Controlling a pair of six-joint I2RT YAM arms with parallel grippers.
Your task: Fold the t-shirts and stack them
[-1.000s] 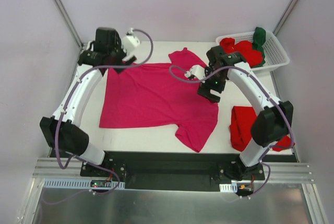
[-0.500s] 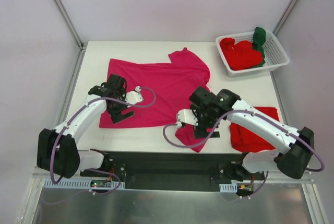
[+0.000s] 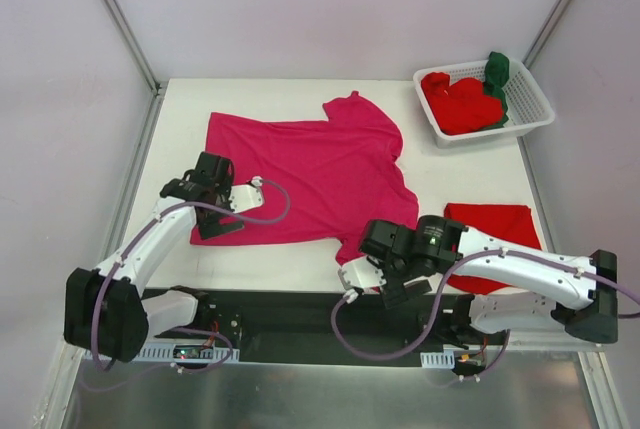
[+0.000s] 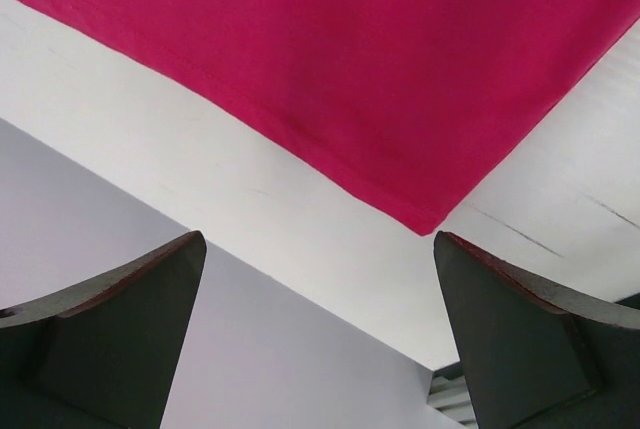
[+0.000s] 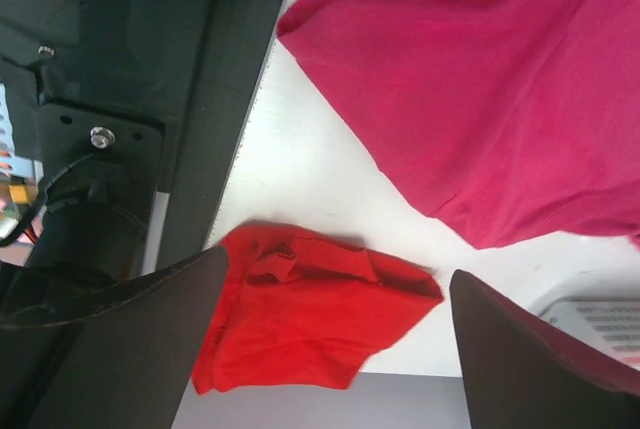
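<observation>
Top external: magenta t-shirt (image 3: 310, 174) flat on bench (image 3: 260, 259).
Left hand (image 4: 320, 334): wide open, empty, over hem corner.
Right hand (image 5: 335, 344): wide open, empty, near sleeve.
Technique: pinch both near edges level, then fold.

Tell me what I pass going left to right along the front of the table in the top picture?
left gripper → pink t-shirt → right gripper → red t-shirt on the table

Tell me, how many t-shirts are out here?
4 at least: the magenta shirt spread flat in the middle, the red shirt at the near right, and a red bundle and dark green shirt in the white basket. The bundle may hide more.
</observation>
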